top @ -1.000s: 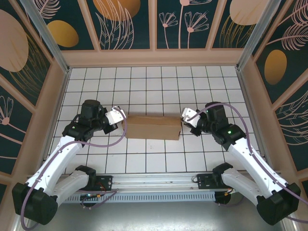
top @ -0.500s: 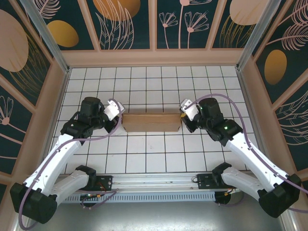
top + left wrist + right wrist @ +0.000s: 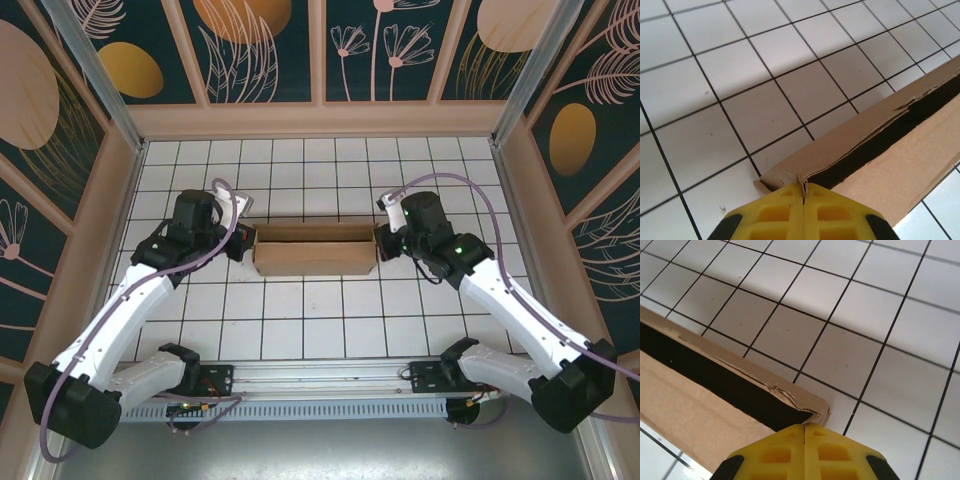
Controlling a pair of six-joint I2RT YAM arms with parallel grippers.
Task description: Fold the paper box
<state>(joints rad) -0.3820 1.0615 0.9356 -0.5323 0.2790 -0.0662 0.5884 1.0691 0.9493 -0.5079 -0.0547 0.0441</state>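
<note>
**At either short end of the box, a closed gripper on each corner**

Mid-table, the paper box lies with its long axis running left to right across the tiled table, square to the grid lines; its top is open, showing a dark trough between the far wall and the nearer panel. The left gripper sits at the box's left end and the right gripper at its right end, so each arm is nearest its own end and neither has to cross the middle.

From the left wrist, the yellow fingers are closed to a hairline seam, and the top edge of the end wall runs straight into that seam; I judge the cardboard is nipped there rather than merely touched. From the right wrist the picture is much the same: fingers pressed together, the creased far corner of the box just beyond the tips and meeting them; a pinch on the end wall seems likely, though the contact itself is hidden under the tips.

The box therefore stretches away from each tool toward the other, along the line joining the two grippers; any coming fold turns on moving both ends together, or the sheet will skew or buckle at the already wrinkled corners.

Room is generous: bare tiles lie beyond the far wall up to the back wall, and more lie on the near side toward the bases; the side frames are well apart from both wrists.
</note>
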